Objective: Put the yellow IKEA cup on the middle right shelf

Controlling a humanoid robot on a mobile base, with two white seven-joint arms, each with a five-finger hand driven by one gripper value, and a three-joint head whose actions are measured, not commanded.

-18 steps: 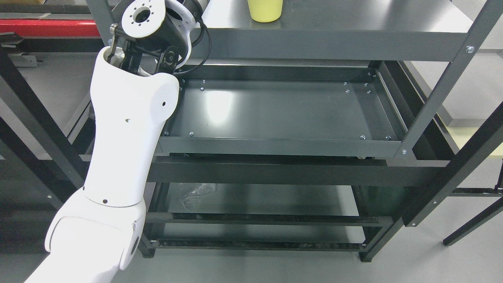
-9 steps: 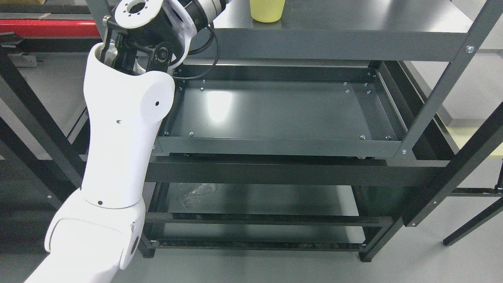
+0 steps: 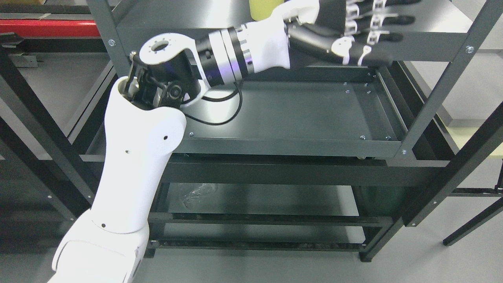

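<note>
1 dark grey metal shelving unit (image 3: 298, 147) fills the view. 1 white left arm (image 3: 133, 169) rises from the lower left; its left hand (image 3: 346, 29), fingers (image 3: 377, 39) spread wide, holds nothing. 1 yellow cup (image 3: 261, 8) stands on the upper shelf behind the wrist. No writing is legible.

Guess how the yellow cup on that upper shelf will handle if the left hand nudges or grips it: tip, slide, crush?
Yellow cup looks like smooth plastic, so probably light and rigid. The dark shelf is glossy metal, so a nudge likely slides it. Left hand is open beside it, fingers extended; a side push might tip it.
</note>
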